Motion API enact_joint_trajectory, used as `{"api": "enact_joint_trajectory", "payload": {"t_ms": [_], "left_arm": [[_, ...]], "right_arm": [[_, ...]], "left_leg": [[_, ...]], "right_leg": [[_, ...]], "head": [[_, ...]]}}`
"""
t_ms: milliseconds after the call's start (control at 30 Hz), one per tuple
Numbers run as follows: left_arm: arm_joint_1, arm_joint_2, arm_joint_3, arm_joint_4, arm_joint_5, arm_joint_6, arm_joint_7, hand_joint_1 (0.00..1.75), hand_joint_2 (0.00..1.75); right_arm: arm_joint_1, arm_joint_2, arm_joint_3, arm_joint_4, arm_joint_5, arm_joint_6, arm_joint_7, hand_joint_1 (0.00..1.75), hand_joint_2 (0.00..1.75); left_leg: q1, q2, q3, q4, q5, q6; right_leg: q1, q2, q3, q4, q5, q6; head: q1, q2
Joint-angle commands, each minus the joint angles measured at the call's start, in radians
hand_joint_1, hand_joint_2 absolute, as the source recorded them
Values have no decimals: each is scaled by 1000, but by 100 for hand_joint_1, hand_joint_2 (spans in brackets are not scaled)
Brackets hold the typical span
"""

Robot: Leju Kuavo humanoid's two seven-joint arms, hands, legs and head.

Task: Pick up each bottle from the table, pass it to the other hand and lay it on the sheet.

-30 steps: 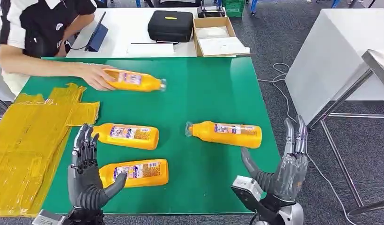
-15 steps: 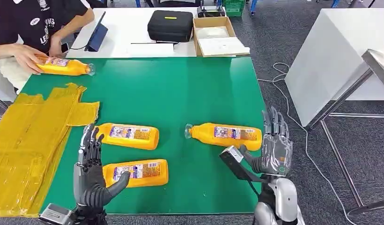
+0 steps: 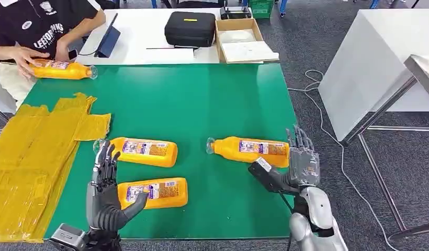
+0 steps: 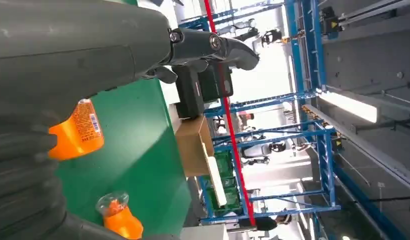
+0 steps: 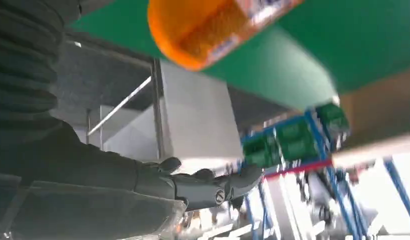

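Yellow sheet [image 3: 29, 157] lies at the table's left edge. Left hand [image 3: 103, 196] is upright, fingers spread, holding nothing, thumb well above the near bottle [image 3: 152, 192]; a 2nd bottle [image 3: 144, 151] lies just beyond it. Right bottle [image 3: 251, 150] lies on its side on green table [image 3: 202, 99], cap pointing left. Right hand [image 3: 301, 164] is at its base end, fingers apart, empty. Best grip: wrap mid-body, not the base, leaving space for the handover. A person holds a 4th bottle [image 3: 60, 69] far left.

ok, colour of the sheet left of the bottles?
Yellow, translucent and crinkled; the sheet lies over the green table's left edge. Head view shows it best.
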State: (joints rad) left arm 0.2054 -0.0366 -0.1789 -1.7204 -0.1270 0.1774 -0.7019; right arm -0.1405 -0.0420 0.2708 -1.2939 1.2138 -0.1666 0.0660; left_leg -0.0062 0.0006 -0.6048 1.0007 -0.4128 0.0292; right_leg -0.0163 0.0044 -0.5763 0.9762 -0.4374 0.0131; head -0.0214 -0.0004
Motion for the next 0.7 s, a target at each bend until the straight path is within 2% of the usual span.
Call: {"api": "enact_joint_trajectory", "payload": {"t_ms": [33,133,200,333,467,567,700], "left_arm": [[-47,5,-10,110,12,-9,4,0,175],[-73,7,-22,144,21,-24,4,0,175],[-83,4,-25,157,22,-28,4,0,175],[-115,-6,-24,193,25,-33,4,0,175],[-118,-8,-21,197,24,-34,4,0,175],[-111,-6,-20,194,23,-33,4,0,175],[-101,-10,-12,195,18,-16,4,0,175]], "right_arm": [[-183,-30,24,414,-51,81,-89,0,175],[-254,-10,32,563,-67,86,-114,0,175],[-277,-3,33,601,-65,79,-111,0,175],[-359,37,47,755,-49,-13,-105,0,175],[-374,44,70,785,-15,-47,-82,0,175],[-374,48,115,793,55,-117,-21,0,175],[-373,68,160,760,184,-275,126,0,175]], "left_leg": [[0,1,4,-2,1,-2],[0,2,4,-2,1,-2],[0,2,4,-2,1,-2],[0,1,2,-1,1,-1],[0,1,3,-1,1,-2],[0,0,2,-1,1,-1],[0,1,2,0,1,-1]], "right_leg": [[0,1,4,-3,1,-1],[0,1,4,-3,2,-1],[0,1,4,-3,2,-1],[0,1,2,-1,1,-1],[0,1,3,-1,1,-1],[0,0,2,-1,1,-1],[0,0,2,-1,1,0]], "head": [[-1,0],[0,0],[0,0],[0,0],[-1,0],[0,0],[-1,0]]}}
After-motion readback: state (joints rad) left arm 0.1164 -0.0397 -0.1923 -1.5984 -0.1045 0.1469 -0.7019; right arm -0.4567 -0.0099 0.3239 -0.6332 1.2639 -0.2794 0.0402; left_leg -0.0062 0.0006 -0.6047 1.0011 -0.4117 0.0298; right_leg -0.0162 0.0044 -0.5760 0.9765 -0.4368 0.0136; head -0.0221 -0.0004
